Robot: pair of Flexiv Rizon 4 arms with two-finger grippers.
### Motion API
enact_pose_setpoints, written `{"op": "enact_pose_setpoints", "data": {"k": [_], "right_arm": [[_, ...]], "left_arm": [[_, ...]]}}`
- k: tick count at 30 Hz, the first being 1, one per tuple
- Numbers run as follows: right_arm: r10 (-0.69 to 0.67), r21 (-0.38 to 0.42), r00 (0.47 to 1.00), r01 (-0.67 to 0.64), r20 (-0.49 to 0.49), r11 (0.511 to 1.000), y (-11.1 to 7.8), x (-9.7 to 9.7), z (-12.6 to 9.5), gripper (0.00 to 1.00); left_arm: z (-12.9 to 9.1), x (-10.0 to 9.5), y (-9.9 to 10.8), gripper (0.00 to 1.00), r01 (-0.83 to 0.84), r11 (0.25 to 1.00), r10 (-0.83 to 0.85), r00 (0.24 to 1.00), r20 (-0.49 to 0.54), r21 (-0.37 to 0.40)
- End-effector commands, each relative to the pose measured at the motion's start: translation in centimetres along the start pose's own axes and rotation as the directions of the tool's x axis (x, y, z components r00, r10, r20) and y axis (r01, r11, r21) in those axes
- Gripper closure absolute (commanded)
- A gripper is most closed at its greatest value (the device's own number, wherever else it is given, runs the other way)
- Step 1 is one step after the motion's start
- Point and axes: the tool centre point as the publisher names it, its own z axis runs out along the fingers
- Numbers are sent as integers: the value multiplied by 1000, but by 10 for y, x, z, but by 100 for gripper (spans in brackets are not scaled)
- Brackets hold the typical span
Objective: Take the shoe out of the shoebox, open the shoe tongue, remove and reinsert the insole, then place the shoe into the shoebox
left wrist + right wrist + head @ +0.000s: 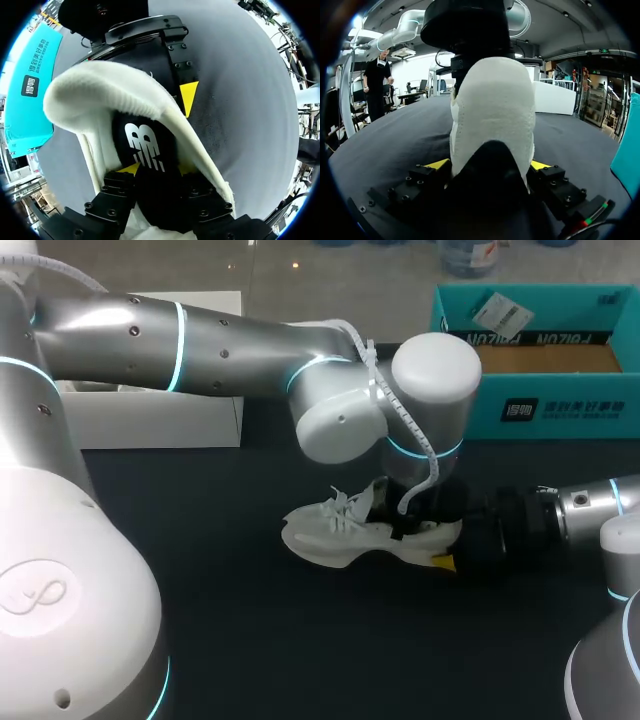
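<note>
The white knit shoe (340, 530) lies at the middle of the dark bench (250, 640). The right end effector (489, 165) clamps its heel. The left end effector (157, 170) pinches the black insole (145, 142) inside the collar. Hold the heel firm and guide the insole along the shoe's length so it does not buckle.

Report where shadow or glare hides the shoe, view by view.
Head view: the left arm covers and shades the heel end of the white shoe, with soft glare on the arm's shell. Left wrist view: the black insole sits in shade, only its white logo clear. Right wrist view: the heel is evenly lit, dark low down at the right gripper.
</note>
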Motion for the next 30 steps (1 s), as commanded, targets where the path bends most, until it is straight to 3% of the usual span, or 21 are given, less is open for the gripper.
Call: {"op": "enact_pose_setpoints", "data": {"k": [1, 17, 30], "right_arm": [[1, 2, 1000, -1, 0, 1000, -5, 1, 5, 100], [1, 2, 1000, -1, 0, 1000, -5, 1, 5, 100], [1, 2, 1000, -1, 0, 1000, -5, 1, 5, 100]], "left_arm": [[43, 11, -2, 100, 6, 1000, -7, 999, 36, 19], [12, 11, -3, 100, 37, 999, -41, 991, 128, 38], [-43, 10, 4, 100, 76, 993, -94, 974, 207, 96]]}}
